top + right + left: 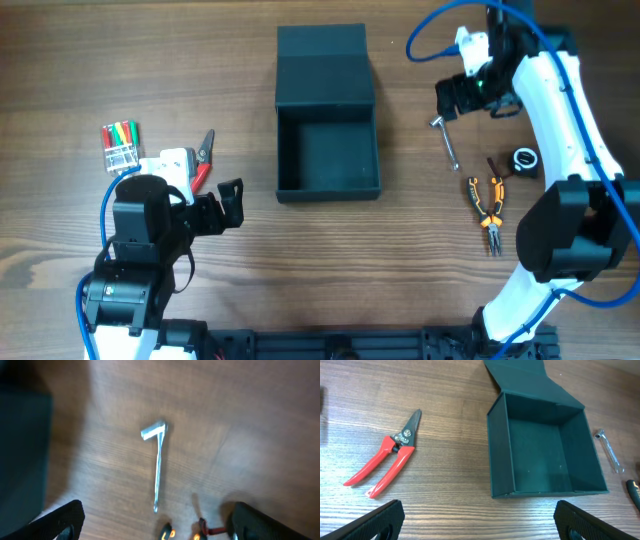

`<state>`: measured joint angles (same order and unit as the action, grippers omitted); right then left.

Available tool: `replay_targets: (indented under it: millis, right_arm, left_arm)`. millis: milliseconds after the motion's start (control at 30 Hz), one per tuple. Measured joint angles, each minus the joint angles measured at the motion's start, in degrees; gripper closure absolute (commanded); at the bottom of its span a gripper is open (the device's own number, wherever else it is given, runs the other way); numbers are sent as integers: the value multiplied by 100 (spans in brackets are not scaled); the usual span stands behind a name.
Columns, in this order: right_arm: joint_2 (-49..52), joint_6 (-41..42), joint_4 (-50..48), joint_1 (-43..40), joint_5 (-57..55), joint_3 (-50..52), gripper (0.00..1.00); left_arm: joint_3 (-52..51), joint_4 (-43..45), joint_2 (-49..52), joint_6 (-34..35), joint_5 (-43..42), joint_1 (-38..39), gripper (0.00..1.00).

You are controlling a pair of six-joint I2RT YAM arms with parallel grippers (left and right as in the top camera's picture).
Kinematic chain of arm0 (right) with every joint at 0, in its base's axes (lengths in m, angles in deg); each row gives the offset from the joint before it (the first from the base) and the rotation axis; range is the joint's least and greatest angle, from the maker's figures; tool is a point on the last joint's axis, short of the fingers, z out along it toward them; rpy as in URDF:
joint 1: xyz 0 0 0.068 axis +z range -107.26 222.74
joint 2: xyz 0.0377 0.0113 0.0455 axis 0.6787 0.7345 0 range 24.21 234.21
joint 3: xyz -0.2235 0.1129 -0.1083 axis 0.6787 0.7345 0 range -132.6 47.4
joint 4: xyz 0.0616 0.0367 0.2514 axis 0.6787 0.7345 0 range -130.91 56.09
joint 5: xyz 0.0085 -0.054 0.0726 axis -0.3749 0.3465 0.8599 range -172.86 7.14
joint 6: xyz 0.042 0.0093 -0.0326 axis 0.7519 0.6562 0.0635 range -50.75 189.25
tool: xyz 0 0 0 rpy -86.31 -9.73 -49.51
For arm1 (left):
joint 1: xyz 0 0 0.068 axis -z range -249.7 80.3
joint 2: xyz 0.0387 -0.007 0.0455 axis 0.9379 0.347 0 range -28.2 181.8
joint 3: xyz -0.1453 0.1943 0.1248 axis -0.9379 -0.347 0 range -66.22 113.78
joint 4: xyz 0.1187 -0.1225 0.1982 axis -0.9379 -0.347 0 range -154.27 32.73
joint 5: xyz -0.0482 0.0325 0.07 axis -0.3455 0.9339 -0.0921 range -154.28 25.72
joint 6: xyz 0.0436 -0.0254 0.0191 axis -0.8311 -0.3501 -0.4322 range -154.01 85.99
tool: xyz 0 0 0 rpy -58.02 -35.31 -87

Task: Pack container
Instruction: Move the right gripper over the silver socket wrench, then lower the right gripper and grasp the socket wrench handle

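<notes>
The container stands at the middle of the table, a little toward the far side, and its flap lid is open and lies back flat behind it. The left gripper is at the left of the container with its fingers spread wide, and the red pruners lie just beside it. The right gripper hangs over the thin metal key on the container's right, also wide open, with the orange pliers nearer the front edge.

The wood table holds a dark box ahead of my left fingers, with red cutters to its left. A silver bar lies ahead between my right fingers, and orange pliers are close by.
</notes>
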<state>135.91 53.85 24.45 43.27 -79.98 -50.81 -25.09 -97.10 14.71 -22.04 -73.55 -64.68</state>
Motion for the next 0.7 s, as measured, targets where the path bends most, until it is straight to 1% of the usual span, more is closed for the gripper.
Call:
replay_targets:
  millis: [100, 267, 433, 533, 700]
  right_arm:
    - [0, -20, -695, -48, 7, 673, 6]
    - [9, -39, -1351, -48, 74, 1543, 6]
    - [13, -57, -2013, -48, 160, 2076, 5]
    - [13, -55, -2184, -48, 157, 2306, 6]
    - [13, -28, -2229, -48, 111, 2374, 8]
  left_arm:
    - [0, -2, -2, 0, 0, 0, 0]
    - [0, 13, 0, 0, 0, 0, 0]
    - [0, 15, 0, 0, 0, 0, 0]
    - [0, 15, 0, 0, 2, 0, 0]
    - [0, 15, 0, 0, 2, 0, 0]
